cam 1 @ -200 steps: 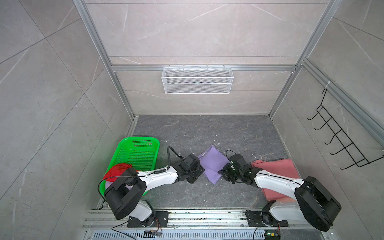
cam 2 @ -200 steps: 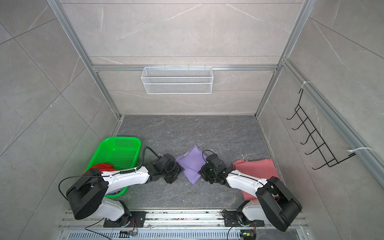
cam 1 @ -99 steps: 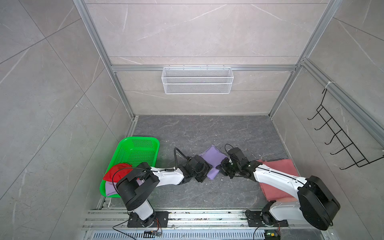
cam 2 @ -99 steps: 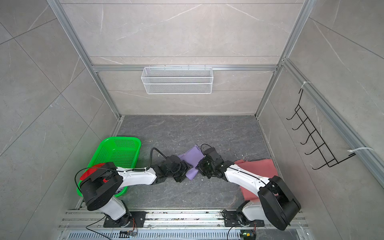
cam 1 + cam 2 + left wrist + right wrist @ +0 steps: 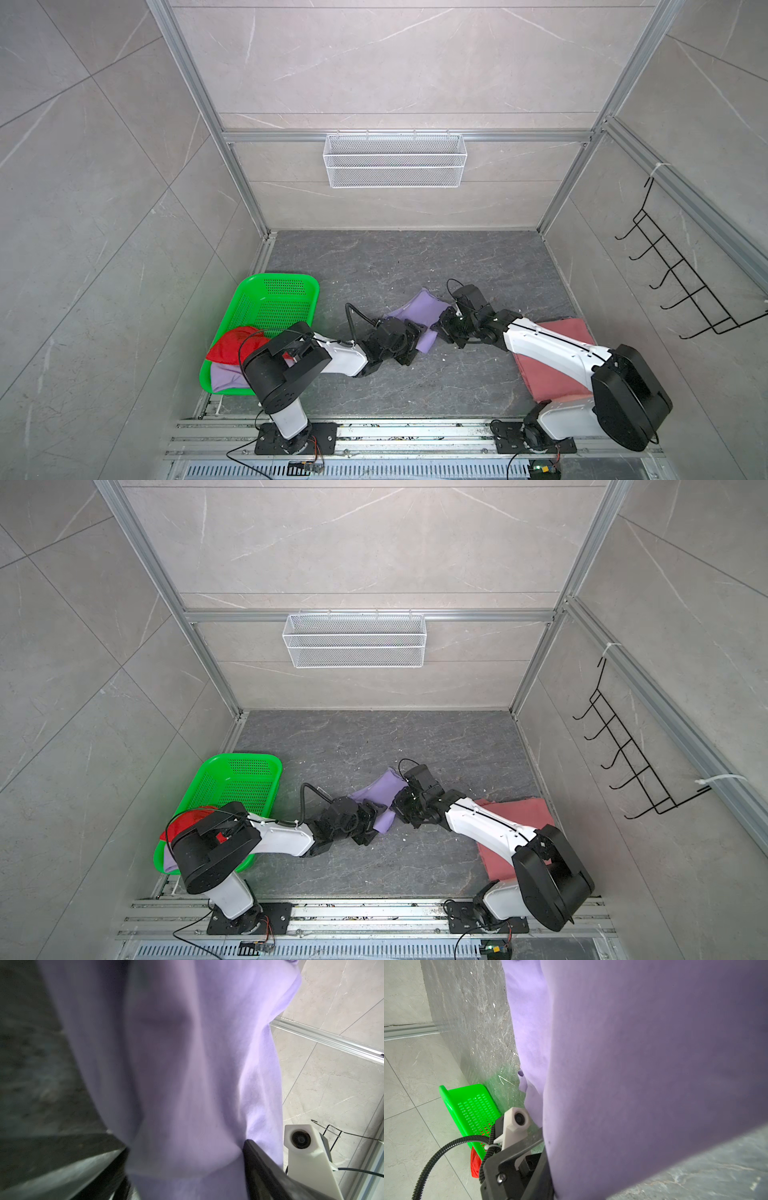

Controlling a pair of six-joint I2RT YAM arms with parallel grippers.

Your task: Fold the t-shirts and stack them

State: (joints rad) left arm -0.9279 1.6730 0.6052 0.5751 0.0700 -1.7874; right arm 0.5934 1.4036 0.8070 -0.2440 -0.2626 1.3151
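Beside the salmon-pink t-shirt (image 5: 544, 380), the right gripper (image 5: 444, 329), jaws clamped on the lavender t-shirt (image 5: 422, 309), should hold firm while the left gripper (image 5: 415, 343), jaws apart, closes on the same shirt.

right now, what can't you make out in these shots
left claw grip: left wrist view, blurred lavender t-shirt fills the gap.
right claw fingers: right wrist view, same shirt covers them.
second lavender t-shirt: both top views, mostly under red t-shirt and left arm.
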